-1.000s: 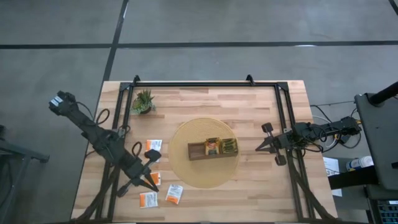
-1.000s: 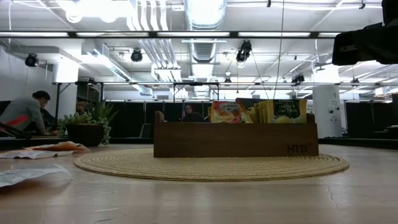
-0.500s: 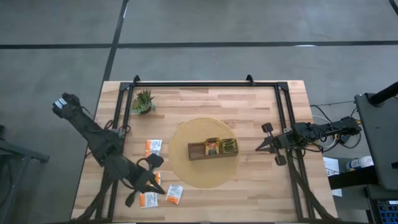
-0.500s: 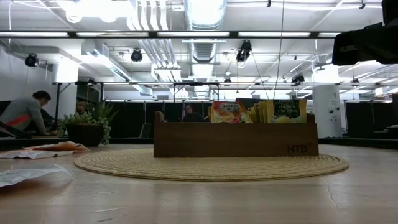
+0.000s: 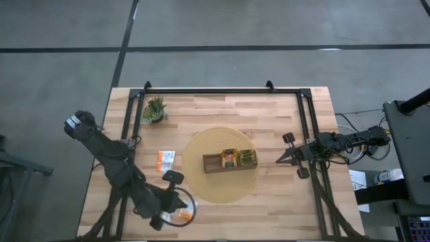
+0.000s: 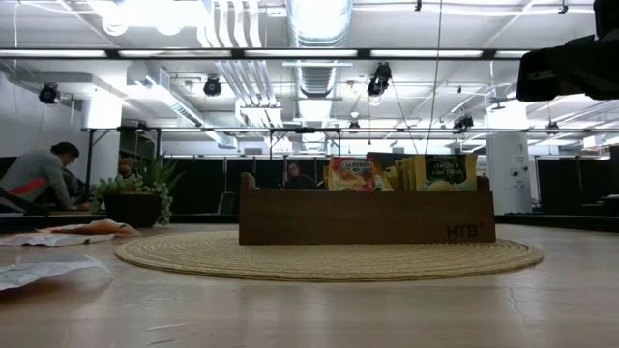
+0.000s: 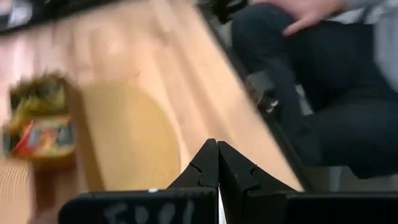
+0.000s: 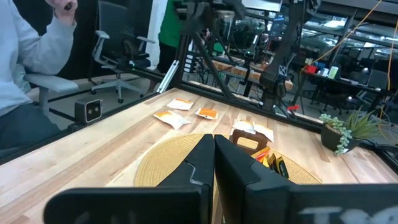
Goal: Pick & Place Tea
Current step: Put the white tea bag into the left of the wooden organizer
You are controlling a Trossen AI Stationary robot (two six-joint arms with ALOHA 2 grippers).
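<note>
Left end effector (image 5: pixel 180 204) is hanging over the near-left part of the worktop (image 5: pixel 269 111), fingers pressed together, gripping nothing. It is sitting right above loose tea sachets (image 5: pixel 183 214), which are mostly hidden under the arm. Another white-and-orange sachet (image 5: pixel 165 158) is lying flat on the worktop left of the round woven mat (image 5: pixel 201 188), apart from the arm. More tea (image 5: pixel 239 158) is standing upright in the dark wooden tray (image 5: pixel 212 164), filling its middle and right compartments; the tray is resting on the mat at the worktop's centre. Right end effector (image 5: pixel 279 160) is waiting at the right side of the worktop, fingers closed, empty, pointing toward the tray. Small potted plant (image 5: pixel 154 109) is standing at the far-left corner. A seated person (image 7: pixel 323 81) is showing beyond the worktop edge in the left wrist view.
</note>
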